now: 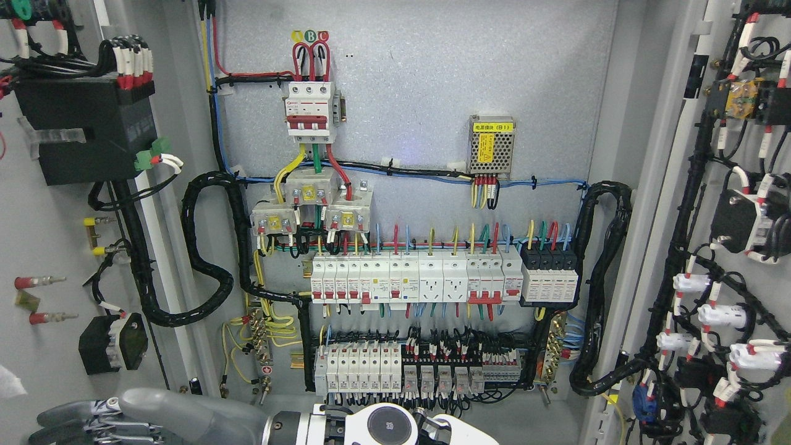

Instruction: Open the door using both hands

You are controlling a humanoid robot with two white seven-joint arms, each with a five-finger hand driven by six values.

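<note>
two doors swinging wide open, left door [55, 259] and right door [729, 247] showing at the picture's sides, one hand [93, 420] resting low at the bottom left, fingers curling loosely, holding nothing, cabinet [432, 93] middle lying open

Industrial electrical setting, a plant or test room: open switchgear cabinet fills the view. Grey back panel [432, 93] above and beyond the robot hand [93, 420] at the bottom edge. Three-pole main breaker [311, 111] far above the hand, rows of white circuit breakers [414, 281] up and to its right, relay and terminal row [420, 371] just right of it. Mesh-cased power supply [491, 147] upper right. Black corrugated cable looms [210, 259] directly above the hand. Both doors swung open, left door [49, 247] and right door [729, 247], carrying wired components.
</note>
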